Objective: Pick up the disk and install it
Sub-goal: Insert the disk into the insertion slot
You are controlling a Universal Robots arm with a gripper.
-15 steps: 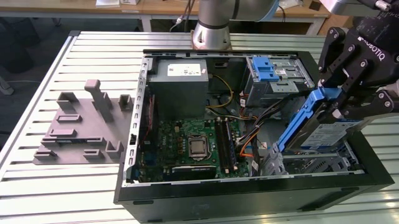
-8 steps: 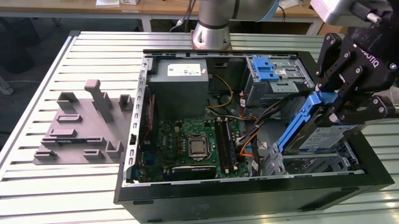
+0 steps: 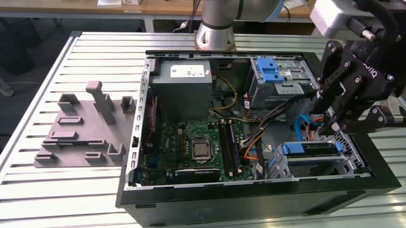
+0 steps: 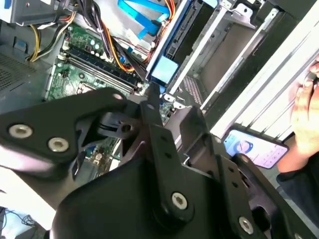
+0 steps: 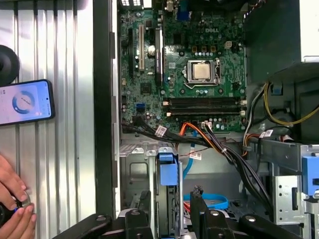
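An open desktop computer case [image 3: 254, 202] lies on its side on a slatted metal tabletop [image 3: 57, 190], exposing the green motherboard [image 3: 193, 147] with its processor socket [image 3: 201, 148]. The grey power supply box [image 3: 180, 90] sits in the case toward the tabletop's far edge, beside a silver drive cage with a blue latch [image 3: 277, 76].

The disk [image 3: 311, 148], seen edge-on in its blue carrier, sits in the lower drive bay at the case corner toward the exterior view's right and the tabletop's near edge. In the first wrist view the disk [image 5: 168, 186] stands upright in the bay, its blue carrier tab facing the camera; in the second wrist view the same blue tab [image 4: 163, 69] lies just beyond the fingertips.

The black gripper [image 3: 326, 124] hangs above the case interior, just over the bay with the disk. In the first wrist view its fingers [image 5: 138, 219] are parted, one on each side of the carrier, and whether they touch it cannot be told. The gripper holds nothing clear of the bay.

A grey fixture block [image 3: 85, 128] rests on the tabletop toward the exterior view's left. Beside the case lie a smartphone [image 5: 25, 102] with a lit screen and a person's hand [image 5: 15, 204].
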